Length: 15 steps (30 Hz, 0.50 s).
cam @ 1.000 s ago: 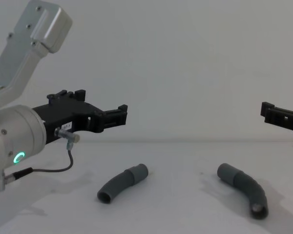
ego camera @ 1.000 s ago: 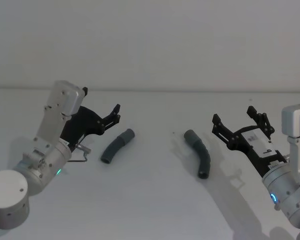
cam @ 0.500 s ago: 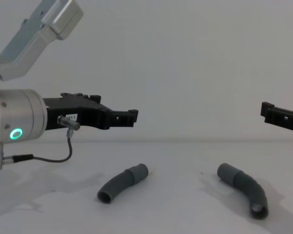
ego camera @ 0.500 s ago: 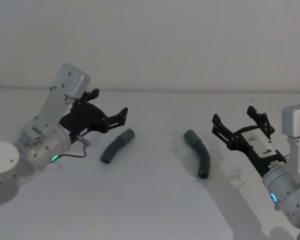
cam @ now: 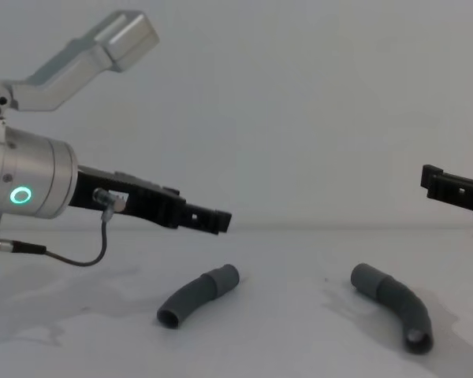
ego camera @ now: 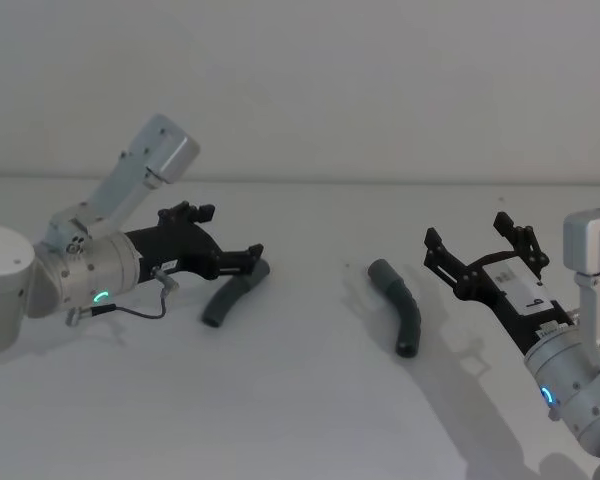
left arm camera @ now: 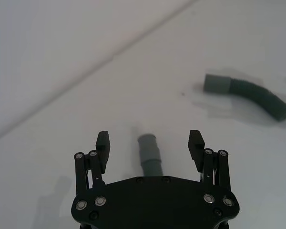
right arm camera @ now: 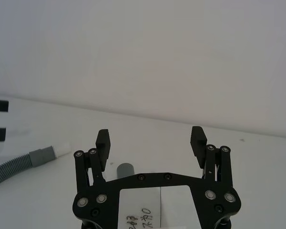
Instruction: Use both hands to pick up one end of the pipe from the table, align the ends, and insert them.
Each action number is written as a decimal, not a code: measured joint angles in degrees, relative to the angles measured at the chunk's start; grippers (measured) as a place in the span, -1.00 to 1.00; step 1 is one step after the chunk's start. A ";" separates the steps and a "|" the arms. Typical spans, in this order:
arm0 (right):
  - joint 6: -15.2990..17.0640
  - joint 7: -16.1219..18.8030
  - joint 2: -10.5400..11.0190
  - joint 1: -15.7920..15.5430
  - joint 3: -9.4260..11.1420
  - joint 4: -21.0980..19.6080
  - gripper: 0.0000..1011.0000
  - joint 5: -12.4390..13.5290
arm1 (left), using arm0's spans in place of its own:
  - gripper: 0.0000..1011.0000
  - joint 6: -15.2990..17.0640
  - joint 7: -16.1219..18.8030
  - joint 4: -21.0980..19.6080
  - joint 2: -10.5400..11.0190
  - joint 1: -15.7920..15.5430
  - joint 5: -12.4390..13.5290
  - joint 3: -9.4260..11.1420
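Two curved dark-grey ribbed pipe pieces lie apart on the white table [ego camera: 300, 400]. The left piece [ego camera: 227, 297] [cam: 195, 294] points its grey collar end away from me, with a white tip [right arm camera: 62, 151] on it. My left gripper [ego camera: 248, 262] [cam: 214, 221] hangs open just above that collar, and the collar [left arm camera: 149, 151] shows between the fingers without touching them. The right piece [ego camera: 402, 307] [cam: 396, 304] lies to the left of my right gripper [ego camera: 472, 240] [right arm camera: 150, 135]. That gripper is open, raised off the table and empty.
A plain pale wall rises behind the table's far edge. A thin cable [cam: 87, 256] loops under the left wrist. Bare table lies between the two pieces and in front of them.
My left gripper has swung right and dropped lower, ending over the left piece's collar end, still open. The right arm and both pipe pieces have not moved.
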 joint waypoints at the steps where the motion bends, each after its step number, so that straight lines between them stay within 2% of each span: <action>1: 0.00 0.00 0.00 0.00 0.00 0.00 0.98 0.00 | 0.98 0.59 -0.44 0.24 0.06 -0.35 -0.10 0.22; 8: 0.00 0.00 0.00 0.00 0.00 0.00 0.98 0.00 | 0.98 5.08 -3.24 2.73 0.17 -3.19 -0.85 2.25; 15: 0.00 0.00 0.00 0.00 0.00 0.00 0.98 0.00 | 0.98 6.98 -3.80 4.17 -0.25 -4.43 -1.08 3.22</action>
